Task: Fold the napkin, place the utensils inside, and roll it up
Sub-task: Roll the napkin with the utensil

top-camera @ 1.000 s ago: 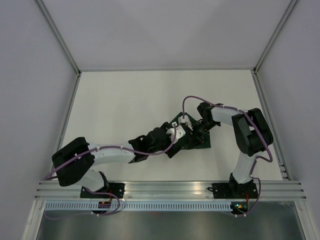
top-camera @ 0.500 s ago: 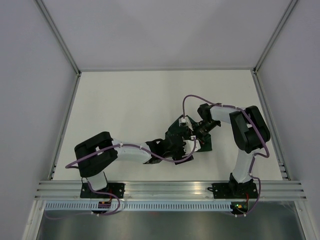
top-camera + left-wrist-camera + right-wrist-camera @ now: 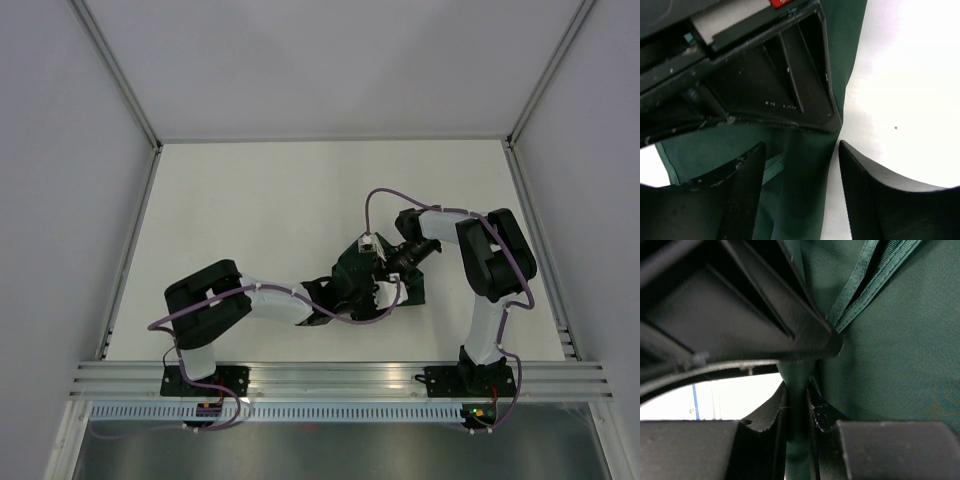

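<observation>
Green napkin (image 3: pixel 880 340) fold tight in right pincer (image 3: pixel 796 407); left pincer (image 3: pixel 800 165) fairly wide astride it.

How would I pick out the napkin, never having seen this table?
On the white table, look right of centre, where the left gripper and right gripper meet. The napkin is the bunched cloth under them, one fold pinched by the right gripper. It is the only soft, dark green thing there.

The napkin (image 3: pixel 412 291) lies on the table (image 3: pixel 250 220), right of centre.
</observation>
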`<action>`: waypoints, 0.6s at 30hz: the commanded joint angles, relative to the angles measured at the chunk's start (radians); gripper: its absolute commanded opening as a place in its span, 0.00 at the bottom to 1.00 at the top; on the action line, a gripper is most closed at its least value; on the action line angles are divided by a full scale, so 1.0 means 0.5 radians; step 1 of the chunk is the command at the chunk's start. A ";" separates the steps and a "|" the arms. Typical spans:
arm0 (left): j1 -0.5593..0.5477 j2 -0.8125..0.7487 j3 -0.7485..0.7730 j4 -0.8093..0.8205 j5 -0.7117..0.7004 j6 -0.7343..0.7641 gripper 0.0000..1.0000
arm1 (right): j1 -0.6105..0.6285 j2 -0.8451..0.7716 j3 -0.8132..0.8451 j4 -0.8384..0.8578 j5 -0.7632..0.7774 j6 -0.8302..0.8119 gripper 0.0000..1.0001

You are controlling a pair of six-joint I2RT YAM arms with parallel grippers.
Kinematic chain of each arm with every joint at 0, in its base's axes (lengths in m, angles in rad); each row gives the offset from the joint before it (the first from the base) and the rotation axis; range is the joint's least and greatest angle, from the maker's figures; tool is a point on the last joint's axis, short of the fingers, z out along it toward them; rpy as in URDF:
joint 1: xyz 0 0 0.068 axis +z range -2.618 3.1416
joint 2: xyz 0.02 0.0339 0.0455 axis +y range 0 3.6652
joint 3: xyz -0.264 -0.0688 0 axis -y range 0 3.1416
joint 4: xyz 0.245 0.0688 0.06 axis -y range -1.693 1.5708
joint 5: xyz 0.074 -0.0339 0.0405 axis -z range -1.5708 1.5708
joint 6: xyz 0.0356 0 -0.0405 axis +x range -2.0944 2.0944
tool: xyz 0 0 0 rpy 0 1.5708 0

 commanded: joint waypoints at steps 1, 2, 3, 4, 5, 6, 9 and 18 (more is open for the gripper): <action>-0.013 0.090 0.058 -0.075 0.093 0.045 0.64 | -0.002 0.127 -0.040 0.192 0.331 -0.123 0.14; -0.010 0.102 0.082 -0.093 0.102 0.039 0.57 | -0.002 0.130 -0.034 0.189 0.334 -0.123 0.14; -0.013 0.114 0.095 -0.112 0.115 0.023 0.52 | -0.002 0.130 -0.034 0.189 0.334 -0.123 0.14; -0.013 0.139 0.107 -0.157 0.127 0.014 0.42 | -0.002 0.133 -0.031 0.192 0.337 -0.120 0.14; -0.007 0.151 0.134 -0.179 0.133 0.005 0.37 | -0.002 0.133 -0.028 0.192 0.337 -0.120 0.14; -0.007 0.167 0.144 -0.204 0.136 -0.001 0.31 | -0.002 0.136 -0.025 0.192 0.337 -0.117 0.14; -0.001 0.219 0.193 -0.293 0.216 -0.029 0.17 | -0.002 0.130 -0.022 0.192 0.337 -0.113 0.14; 0.088 0.277 0.245 -0.437 0.504 -0.118 0.02 | -0.023 0.063 0.015 0.137 0.307 -0.086 0.42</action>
